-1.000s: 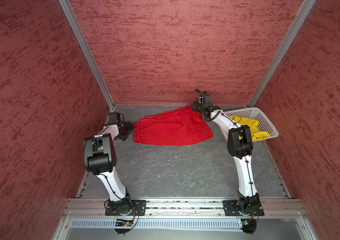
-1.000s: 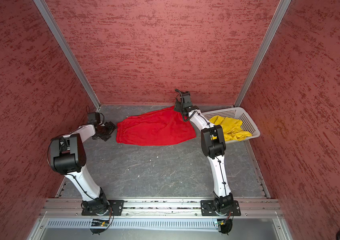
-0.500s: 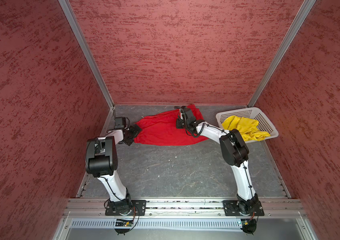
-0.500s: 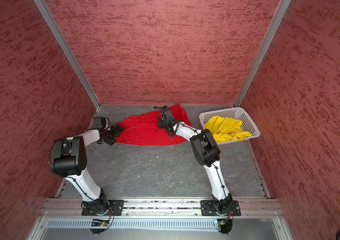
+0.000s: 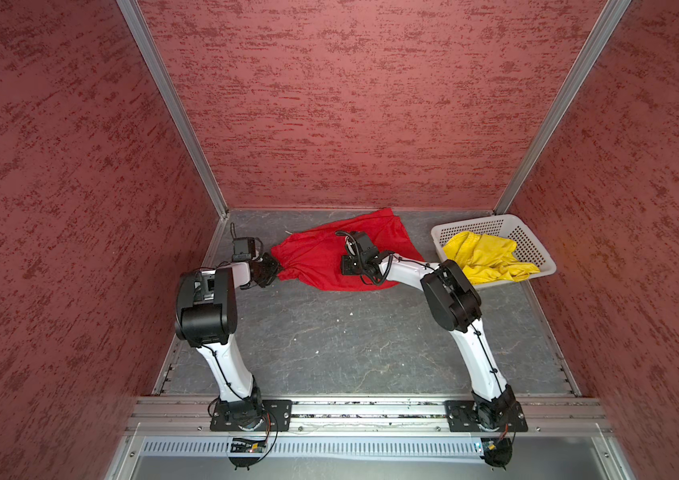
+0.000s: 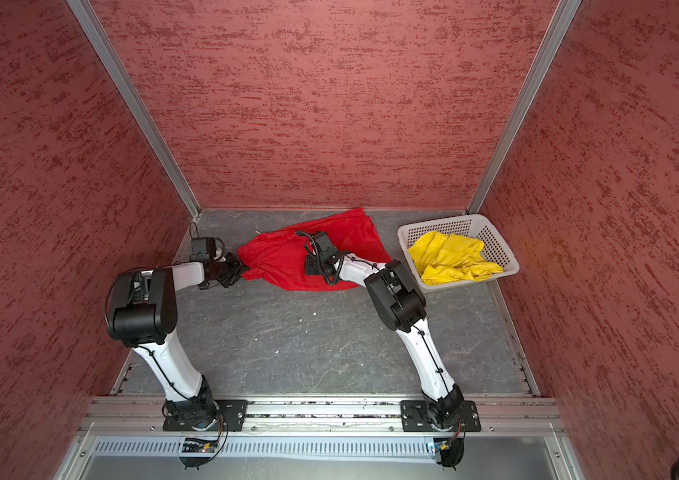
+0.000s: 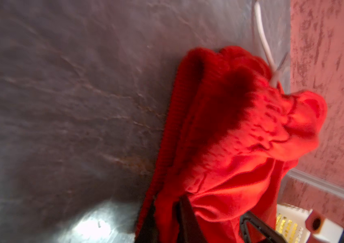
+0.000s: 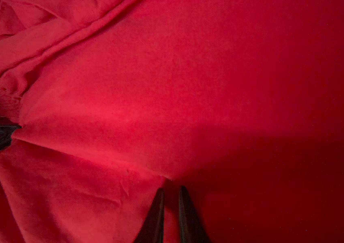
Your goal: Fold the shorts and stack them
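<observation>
now pinching red shorts (image 5: 317,255) with left gripper (image 5: 274,272), spread before; right gripper part open at mid-cloth, in from far edge of table (image 5: 350,332).

left hand (image 7: 168,203) pinches bunched red shorts (image 7: 240,136) on grey table (image 7: 61,105).

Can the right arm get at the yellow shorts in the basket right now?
Probably not yet: the right gripper is part open at the red shorts and would have to move away. Otherwise the yellow shorts lie uncovered in the open basket, close beside that arm.
</observation>
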Motion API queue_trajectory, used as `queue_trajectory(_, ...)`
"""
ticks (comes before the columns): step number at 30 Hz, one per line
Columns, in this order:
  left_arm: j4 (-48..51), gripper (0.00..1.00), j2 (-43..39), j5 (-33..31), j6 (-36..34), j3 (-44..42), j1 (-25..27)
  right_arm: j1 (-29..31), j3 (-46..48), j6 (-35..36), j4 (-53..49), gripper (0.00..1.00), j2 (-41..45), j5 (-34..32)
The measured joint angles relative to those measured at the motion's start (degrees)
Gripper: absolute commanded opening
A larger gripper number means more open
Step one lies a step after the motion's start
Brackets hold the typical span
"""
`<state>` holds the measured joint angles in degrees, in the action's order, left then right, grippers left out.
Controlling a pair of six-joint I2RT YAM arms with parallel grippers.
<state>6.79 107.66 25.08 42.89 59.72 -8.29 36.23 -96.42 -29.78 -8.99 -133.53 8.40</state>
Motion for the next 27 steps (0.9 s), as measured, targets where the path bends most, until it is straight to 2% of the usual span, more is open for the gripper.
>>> queue_trajectory(4,2.08,0.00,-1.55,-0.11,-0.83,0.17,0.00,0.11,1.55,-1.16,2.12,0.19,0.42,0.39)
queue_trajectory(10,12.87,0.00,-5.99,-3.45,-5.07,4.94,0.68,0.81,4.50,-0.94,3.17,0.23,2.43,0.76)
queue_trajectory(13,17.70,0.00,-8.15,-5.88,-7.37,7.58,1.86,2.10,6.34,1.95,1.66,0.34,4.46,-0.15)
queue_trajectory(15,20.13,0.00,-8.92,-6.95,-8.52,8.52,2.27,3.61,8.92,5.46,1.22,0.47,6.99,-1.75)
queue_trajectory(19,23.63,0.00,-8.87,-7.58,-10.10,8.61,1.88,7.48,14.95,13.97,2.45,0.61,13.88,-5.29)
queue_trajectory(23,26.21,0.00,-8.87,-7.56,-11.32,8.76,1.60,11.26,18.60,21.88,7.23,0.71,20.09,-10.34)
queue_trajectory(27,27.54,0.00,-8.87,-7.56,-12.02,9.16,1.60,14.19,19.10,28.37,12.81,0.76,22.32,-12.79)
